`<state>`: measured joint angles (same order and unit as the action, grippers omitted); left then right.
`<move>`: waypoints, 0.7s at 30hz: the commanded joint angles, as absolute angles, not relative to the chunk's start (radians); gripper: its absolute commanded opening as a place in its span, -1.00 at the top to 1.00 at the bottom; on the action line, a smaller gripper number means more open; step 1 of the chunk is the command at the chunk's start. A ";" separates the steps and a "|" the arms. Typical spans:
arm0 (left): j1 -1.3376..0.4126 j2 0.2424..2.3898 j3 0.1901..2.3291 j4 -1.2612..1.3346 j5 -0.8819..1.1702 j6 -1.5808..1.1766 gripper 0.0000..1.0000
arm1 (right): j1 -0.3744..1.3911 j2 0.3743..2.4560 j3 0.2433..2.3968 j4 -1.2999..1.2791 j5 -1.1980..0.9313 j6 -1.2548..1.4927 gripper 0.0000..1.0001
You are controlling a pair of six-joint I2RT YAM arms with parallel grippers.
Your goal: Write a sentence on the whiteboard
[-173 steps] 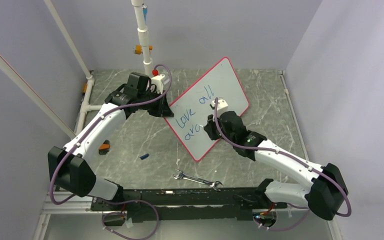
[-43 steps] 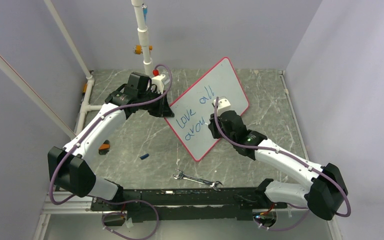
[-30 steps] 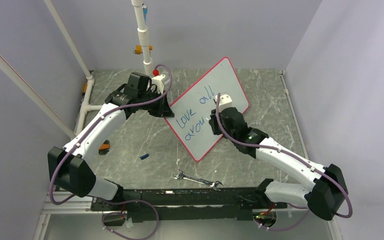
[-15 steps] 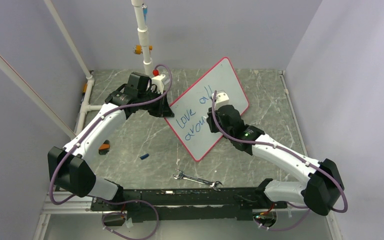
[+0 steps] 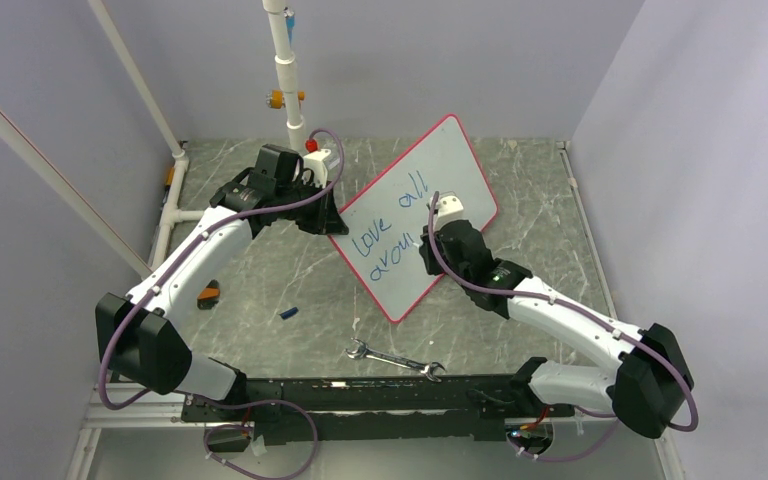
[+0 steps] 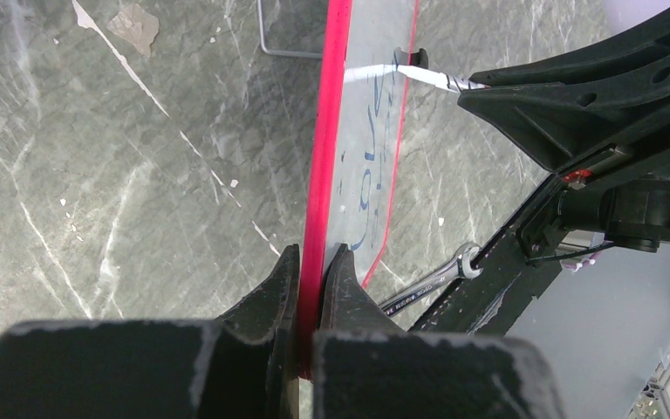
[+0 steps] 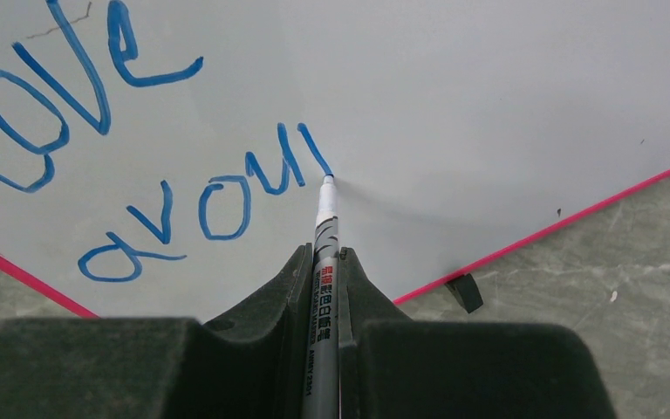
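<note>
We see the sentence (image 5: 370,240) grow on the whiteboard (image 5: 460,165). Its second line reads only three letters in the oldest picture. It gains a fourth letter a little over a second ago, and it now ends in a fresh blue stroke (image 7: 314,154) slanting down after that letter.

The right gripper (image 7: 321,257) moves with the writing. It first shifts slightly along the line towards the board's right edge. Half a second ago it rises towards the board's far corner, and now it comes back down. The tip of its marker (image 7: 324,223) now sits at the lower end of the new stroke. The right arm's elbow swings a little inward and back out with that move.
</note>
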<state>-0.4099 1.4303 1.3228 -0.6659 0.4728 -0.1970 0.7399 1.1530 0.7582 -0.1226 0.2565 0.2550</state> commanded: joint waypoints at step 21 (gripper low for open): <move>-0.400 1.463 1.301 -0.792 0.067 -0.028 1.00 | 0.732 1.218 0.886 -0.077 0.254 0.238 1.00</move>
<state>-0.4099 1.4303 1.3228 -0.6659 0.4725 -0.1970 0.7372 1.1927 0.8349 -0.1261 0.2569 0.2497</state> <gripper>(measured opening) 0.063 0.132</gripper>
